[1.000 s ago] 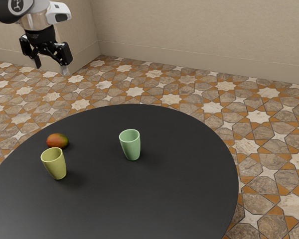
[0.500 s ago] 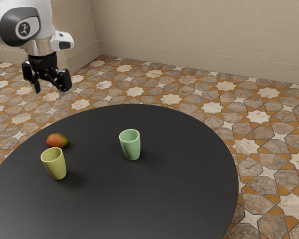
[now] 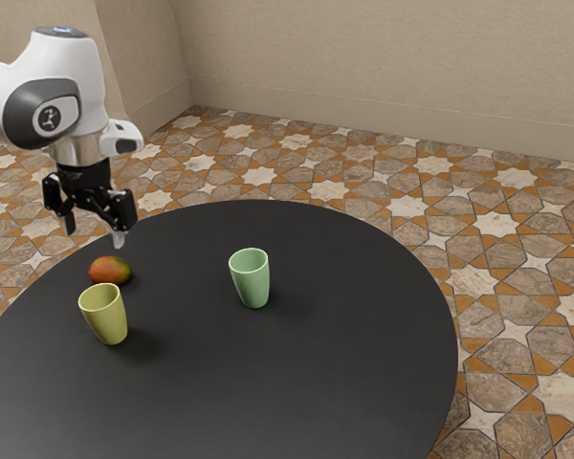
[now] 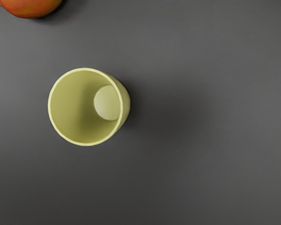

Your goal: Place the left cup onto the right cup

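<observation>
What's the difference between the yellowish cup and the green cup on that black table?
Colour: the yellow cup is a dull yellow-green, the green cup a pale mint. Place: the yellow cup stands near the edge of the table at the exterior view's left, close to a mango; the green cup stands alone nearer the middle. Both are upright, handleless, tapering toward the base, and look alike in size.

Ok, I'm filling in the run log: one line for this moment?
phase: pre-grasp | gripper: open, empty, over yellow cup | green cup: upright, untouched | stacking: not done
</observation>
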`<move>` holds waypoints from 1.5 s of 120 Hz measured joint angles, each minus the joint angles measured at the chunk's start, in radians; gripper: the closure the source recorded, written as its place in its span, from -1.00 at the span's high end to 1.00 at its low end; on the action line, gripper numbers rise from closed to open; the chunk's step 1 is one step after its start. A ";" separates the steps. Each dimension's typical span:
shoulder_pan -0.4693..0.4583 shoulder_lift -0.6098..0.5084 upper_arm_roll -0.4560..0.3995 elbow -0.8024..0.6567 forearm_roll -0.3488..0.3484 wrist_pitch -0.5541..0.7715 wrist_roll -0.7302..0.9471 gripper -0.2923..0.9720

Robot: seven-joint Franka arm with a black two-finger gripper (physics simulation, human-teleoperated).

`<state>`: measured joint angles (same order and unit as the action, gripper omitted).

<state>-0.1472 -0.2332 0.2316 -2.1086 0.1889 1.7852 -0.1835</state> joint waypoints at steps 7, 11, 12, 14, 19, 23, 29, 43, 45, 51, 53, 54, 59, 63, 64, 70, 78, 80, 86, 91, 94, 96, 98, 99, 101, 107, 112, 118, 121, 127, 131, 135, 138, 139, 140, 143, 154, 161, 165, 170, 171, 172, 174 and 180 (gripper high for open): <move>0.009 -0.001 0.000 -0.019 -0.007 0.019 -0.017 0.54; 0.015 -0.001 0.000 -0.030 -0.011 0.031 -0.027 0.54; 0.016 -0.001 0.000 -0.032 -0.012 0.034 -0.029 0.54; 0.018 -0.001 0.000 -0.037 -0.014 0.040 -0.034 0.54; 0.024 -0.001 0.000 -0.052 -0.017 0.056 -0.047 0.54; 0.026 -0.001 0.000 -0.064 -0.020 0.068 -0.057 0.54; 0.033 -0.001 0.000 -0.081 -0.022 0.086 -0.072 0.54; 0.053 0.001 0.001 -0.131 -0.025 0.136 -0.106 0.54; 0.055 0.002 0.001 -0.137 -0.025 0.143 -0.110 0.54; 0.060 0.004 0.003 -0.153 -0.025 0.165 -0.123 0.54; 0.062 0.005 0.003 -0.157 -0.025 0.172 -0.127 0.54; 0.063 0.006 0.003 -0.159 -0.025 0.175 -0.129 0.54; 0.072 0.010 0.004 -0.168 -0.026 0.193 -0.138 0.54; 0.080 0.016 0.004 -0.174 -0.026 0.206 -0.145 0.54; 0.082 0.018 0.004 -0.175 -0.026 0.210 -0.146 0.54; 0.091 0.031 0.005 -0.177 -0.026 0.227 -0.156 0.54; 0.100 0.047 0.006 -0.179 -0.026 0.248 -0.167 0.54; 0.101 0.050 0.006 -0.179 -0.026 0.253 -0.170 0.54; 0.103 0.059 0.006 -0.179 -0.026 0.266 -0.177 0.54; 0.104 0.067 0.007 -0.179 -0.026 0.276 -0.183 0.54; 0.107 0.071 0.007 -0.179 -0.026 0.282 -0.186 0.54; 0.111 0.074 0.007 -0.179 -0.026 0.286 -0.188 0.54; 0.114 0.078 0.006 -0.179 -0.026 0.289 -0.190 0.54; 0.116 0.080 0.006 -0.179 -0.026 0.291 -0.191 0.54; 0.118 0.083 0.006 -0.179 -0.026 0.294 -0.193 0.54; 0.122 0.093 0.006 -0.179 -0.026 0.304 -0.198 0.54; 0.124 0.101 0.006 -0.179 -0.026 0.314 -0.202 0.54; 0.124 0.110 0.006 -0.179 -0.026 0.324 -0.206 0.54; 0.124 0.113 0.006 -0.179 -0.026 0.328 -0.208 0.54; 0.125 0.120 0.006 -0.179 -0.026 0.336 -0.211 0.54; 0.125 0.126 0.006 -0.179 -0.026 0.344 -0.213 0.54; 0.126 0.134 0.006 -0.179 -0.026 0.352 -0.215 0.54; 0.128 0.141 0.006 -0.178 -0.026 0.358 -0.217 0.54; 0.128 0.143 0.006 -0.178 -0.026 0.360 -0.217 0.54; 0.129 0.145 0.006 -0.178 -0.026 0.363 -0.218 0.54; 0.130 0.151 0.006 -0.178 -0.026 0.370 -0.219 0.54; 0.132 0.165 0.006 -0.177 -0.026 0.392 -0.224 0.54; 0.132 0.174 0.006 -0.177 -0.026 0.403 -0.227 0.54; 0.135 0.178 0.006 -0.176 -0.026 0.409 -0.228 0.54; 0.140 0.186 0.006 -0.174 -0.026 0.416 -0.229 0.54; 0.141 0.187 0.006 -0.173 -0.026 0.418 -0.230 0.54; 0.142 0.189 0.006 -0.173 -0.026 0.419 -0.230 0.54; 0.144 0.192 0.006 -0.172 -0.026 0.422 -0.231 0.54; 0.149 0.200 0.006 -0.170 -0.026 0.431 -0.232 0.54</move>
<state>0.0017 -0.0331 0.2378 -2.2787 0.1626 2.2158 -0.4159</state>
